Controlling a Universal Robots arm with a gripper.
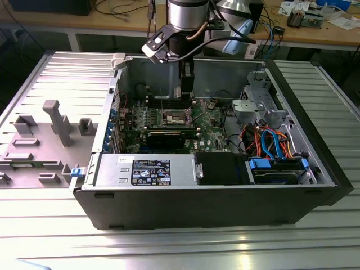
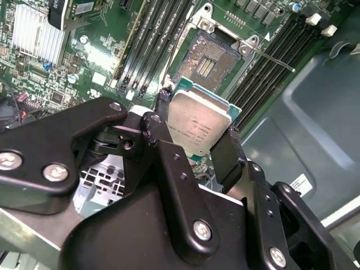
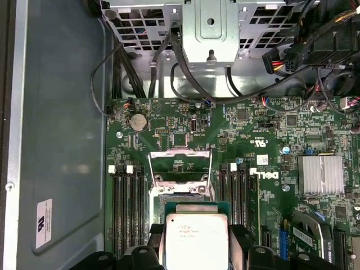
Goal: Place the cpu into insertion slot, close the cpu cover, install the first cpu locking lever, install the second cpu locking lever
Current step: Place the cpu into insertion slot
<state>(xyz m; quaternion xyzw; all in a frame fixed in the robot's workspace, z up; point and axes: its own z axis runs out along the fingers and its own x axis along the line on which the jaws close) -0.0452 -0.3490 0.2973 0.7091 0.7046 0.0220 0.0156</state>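
The cpu (image 2: 199, 126), a small square chip with a silver-grey top, sits clamped between the two black fingers of my gripper (image 2: 197, 135). It hangs above the green motherboard (image 2: 101, 56), close over one edge of the insertion slot (image 2: 207, 56), whose dark centre lies uncovered. In the first wrist view the cpu (image 3: 196, 239) partly overlaps the insertion slot (image 3: 181, 197), and the cpu cover (image 3: 181, 164) stands swung open beyond it. A thin locking lever (image 2: 275, 59) sticks out beside the slot. In the exterior view my gripper (image 1: 187, 93) reaches down into the open computer case (image 1: 214, 208).
Long black memory slots (image 3: 126, 208) flank the socket on both sides. A finned heatsink (image 3: 320, 171) and a drive cage (image 3: 211, 28) with black cables stand nearby. At the exterior view's left a grey fixture tray (image 1: 50, 140) lies on the ribbed metal table.
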